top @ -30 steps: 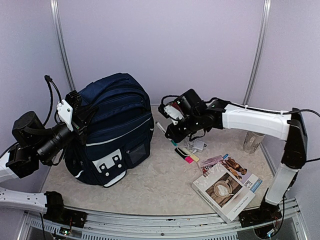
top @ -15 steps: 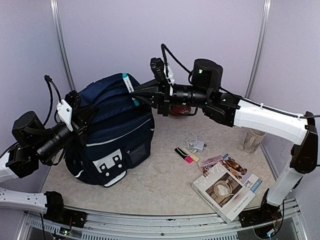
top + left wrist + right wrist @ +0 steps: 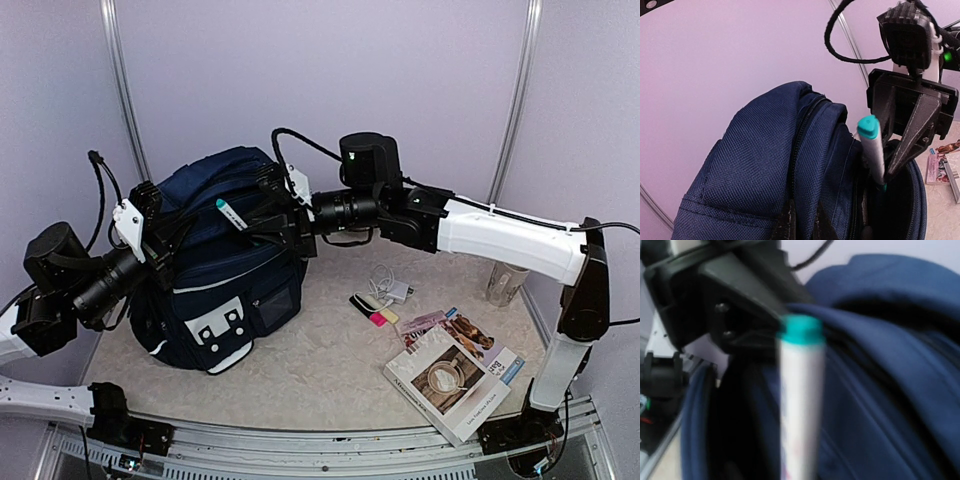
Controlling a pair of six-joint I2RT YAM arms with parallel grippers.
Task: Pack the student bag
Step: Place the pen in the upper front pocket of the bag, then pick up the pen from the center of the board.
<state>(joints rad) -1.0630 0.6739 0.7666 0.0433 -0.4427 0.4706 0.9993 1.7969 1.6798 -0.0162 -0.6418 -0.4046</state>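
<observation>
Top view: the student bag [image 3: 240, 275] stands left of centre, with the left gripper [image 3: 165, 233] clamped on its upper edge. The right gripper [image 3: 256, 218] is at a teal-capped marker [image 3: 230, 213].
Left wrist: marker's lower end in the bag's opening.
Right wrist: blurred, so the right gripper's hold is unclear.

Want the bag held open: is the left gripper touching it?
Touching. Left wrist view shows the left gripper pinching the bag at its fabric edge.
</observation>
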